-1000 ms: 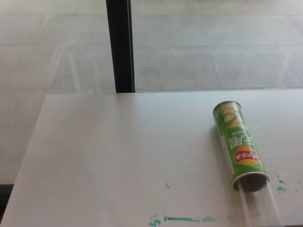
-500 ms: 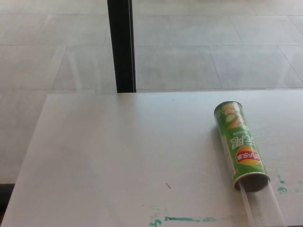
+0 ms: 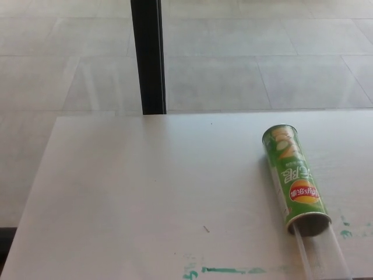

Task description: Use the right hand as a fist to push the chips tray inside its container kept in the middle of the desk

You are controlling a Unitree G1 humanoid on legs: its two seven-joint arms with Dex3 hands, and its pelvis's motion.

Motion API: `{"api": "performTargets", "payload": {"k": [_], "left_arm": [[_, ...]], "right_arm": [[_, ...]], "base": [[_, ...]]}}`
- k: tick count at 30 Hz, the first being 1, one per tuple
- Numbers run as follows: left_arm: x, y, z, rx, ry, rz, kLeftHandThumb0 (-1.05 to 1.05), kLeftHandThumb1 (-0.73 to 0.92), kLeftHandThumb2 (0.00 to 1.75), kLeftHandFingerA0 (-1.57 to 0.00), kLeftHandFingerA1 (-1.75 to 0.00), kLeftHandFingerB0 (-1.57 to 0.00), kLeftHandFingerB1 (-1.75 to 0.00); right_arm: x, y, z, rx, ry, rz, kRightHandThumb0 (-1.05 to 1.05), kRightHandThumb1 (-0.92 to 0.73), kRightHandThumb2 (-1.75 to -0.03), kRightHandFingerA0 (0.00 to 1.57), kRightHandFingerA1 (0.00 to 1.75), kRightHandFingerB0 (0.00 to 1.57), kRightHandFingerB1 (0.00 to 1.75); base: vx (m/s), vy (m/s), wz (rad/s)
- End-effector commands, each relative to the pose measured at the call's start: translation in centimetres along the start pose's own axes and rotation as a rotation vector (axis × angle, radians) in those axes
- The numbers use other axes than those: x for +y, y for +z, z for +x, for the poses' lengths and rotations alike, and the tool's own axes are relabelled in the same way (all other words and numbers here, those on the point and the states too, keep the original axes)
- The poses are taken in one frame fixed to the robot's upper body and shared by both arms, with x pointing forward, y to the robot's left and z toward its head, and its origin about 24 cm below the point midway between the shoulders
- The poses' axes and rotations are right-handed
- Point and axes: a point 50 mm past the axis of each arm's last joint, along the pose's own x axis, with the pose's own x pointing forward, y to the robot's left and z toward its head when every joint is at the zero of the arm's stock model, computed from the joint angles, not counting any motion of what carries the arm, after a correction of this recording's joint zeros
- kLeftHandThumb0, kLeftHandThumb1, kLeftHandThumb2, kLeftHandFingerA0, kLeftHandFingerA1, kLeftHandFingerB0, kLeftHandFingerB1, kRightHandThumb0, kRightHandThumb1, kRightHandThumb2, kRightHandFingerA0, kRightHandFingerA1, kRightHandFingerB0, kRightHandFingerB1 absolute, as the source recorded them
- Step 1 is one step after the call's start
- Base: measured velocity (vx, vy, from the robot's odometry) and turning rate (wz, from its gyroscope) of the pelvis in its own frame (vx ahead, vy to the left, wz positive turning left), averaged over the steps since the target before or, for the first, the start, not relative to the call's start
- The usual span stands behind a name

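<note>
1. A white worktop [image 3: 145,192] is seen filling the lower part of the head view, with a pale tiled floor [image 3: 245,52] beyond it and a black post [image 3: 148,55] standing at its far edge.
2. A green chips container [image 3: 293,178] is found lying on its side at the right of the worktop, closed end away from the camera, open mouth turned toward the near edge.
3. A red and yellow logo and white lettering are carried on the container's green wall.
4. A clear chips tray [image 3: 323,254] is seen sticking out of that open mouth, running down to the picture's bottom edge; its contents cannot be made out.
5. Green marker smears [image 3: 227,270] are noted along the near edge, left of the tray.
6. Neither hand is shown, so the state of the fingers cannot be told.
</note>
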Motion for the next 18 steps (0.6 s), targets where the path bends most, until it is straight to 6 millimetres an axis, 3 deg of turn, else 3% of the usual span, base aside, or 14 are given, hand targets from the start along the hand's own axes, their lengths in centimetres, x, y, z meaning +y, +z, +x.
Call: {"api": "performTargets", "payload": {"k": [1, 2, 3, 4, 5, 7, 10, 11, 13, 14, 15, 17, 18], "left_arm": [[0.3, 0.4, 0.0, -0.024, 0.01, -0.008, -0.97, 0.38, 1.27, -1.02, -1.35, -0.15, -0.82], [0.3, 0.4, 0.0, -0.025, 0.011, -0.022, -0.95, 0.42, 1.28, -0.98, -1.32, -0.1, -0.79], [0.3, 0.4, 0.0, -0.022, 0.013, -0.021, -1.05, 0.67, 0.96, -0.68, -1.39, -0.5, -1.15], [0.3, 0.4, 0.0, -0.018, 0.017, -0.018, -1.05, 0.67, 0.96, -0.68, -1.39, -0.5, -1.15], [0.3, 0.5, 0.0, -0.025, 0.014, 0.006, -0.97, 0.49, 1.33, -1.02, -1.34, -0.14, -0.81], [0.3, 0.4, 0.0, -0.011, 0.015, 0.002, -0.96, 0.38, 1.27, -0.97, -1.32, -0.1, -0.79], [0.2, 0.4, 0.0, -0.024, 0.01, 0.009, -1.05, 0.39, 1.3, -0.96, -1.34, -0.12, -0.83], [0.3, 0.5, 0.0, -0.027, 0.004, 0.025, -0.86, 0.42, 1.27, -0.93, -1.26, -0.11, -0.77], [0.3, 0.5, -0.1, -0.032, -0.004, 0.051, -0.86, 0.42, 1.27, -0.93, -1.26, -0.11, -0.77], [0.2, 0.4, 0.0, -0.023, 0.004, 0.02, -1.05, 0.7, 0.93, -0.62, -1.29, -0.41, -1.05], [0.2, 0.4, 0.0, -0.024, 0.003, 0.007, -0.89, 0.46, 1.29, -0.78, -1.19, -0.01, -0.73], [0.2, 0.4, 0.0, -0.027, 0.001, -0.008, -0.89, 0.46, 1.29, -0.78, -1.19, -0.01, -0.73], [0.2, 0.4, 0.0, -0.026, 0.011, -0.02, -1.05, 0.69, 0.93, -0.66, -1.33, -0.41, -1.08]], "right_arm": [[-0.6, 0.9, -0.4, -0.041, 0.031, 0.062, -0.71, -0.92, -0.69, 0.82, 0.71, 0.63, 0.44], [-0.7, 1.1, -0.4, -0.04, 0.026, 0.056, -0.7, -0.92, -0.68, 0.83, 0.71, 0.64, 0.43], [-0.8, 1.3, -0.5, -0.046, 0.02, 0.056, -0.71, -0.92, -0.69, 0.84, 0.75, 0.65, 0.43], [-0.9, 1.6, -0.5, -0.053, 0.014, 0.058, -0.71, -0.92, -0.69, 0.84, 0.75, 0.65, 0.43], [-0.8, 1.7, -0.5, -0.059, 0.014, 0.059, -0.71, -0.92, -0.7, 0.84, 0.72, 0.63, 0.42], [-0.8, 2.1, -0.5, -0.058, 0.044, 0.07, -0.72, -0.92, -0.7, 0.82, 0.71, 0.63, 0.43], [-0.8, 2.2, -0.4, -0.064, 0.05, 0.066, -0.72, -0.92, -0.71, 0.82, 0.68, 0.61, 0.43], [-0.7, 2.3, -0.4, -0.064, 0.055, 0.065, -0.73, -0.92, -0.72, 0.81, 0.7, 0.61, 0.43], [-0.7, 2.3, -0.4, -0.064, 0.064, 0.062, -0.73, -0.92, -0.72, 0.81, 0.7, 0.61, 0.43], [-0.6, 2.2, -0.4, -0.063, 0.057, 0.065, -0.73, -0.92, -0.72, 0.81, 0.7, 0.61, 0.43], [-0.5, 2.2, -0.3, -0.062, 0.057, 0.067, -0.72, -0.92, -0.71, 0.81, 0.71, 0.62, 0.44], [-0.5, 2.2, -0.3, -0.061, 0.058, 0.07, -0.72, -0.92, -0.71, 0.81, 0.71, 0.62, 0.44], [-0.4, 2.0, -0.2, -0.064, 0.045, 0.084, -0.7, -0.92, -0.69, 0.83, 0.7, 0.64, 0.44]], "base": [[0.0, 0.0, 0.0], [0.0, 0.0, 0.0], [0.0, 0.0, 0.0], [0.0, 0.0, 0.0], [0.0, 0.0, 0.0], [0.0, 0.0, 0.0], [0.0, 0.0, 0.0], [0.0, 0.0, 0.0], [0.0, 0.0, 0.0], [0.0, 0.0, 0.0], [0.0, 0.0, 0.0], [0.0, 0.0, 0.0], [0.0, 0.0, 0.0]]}}
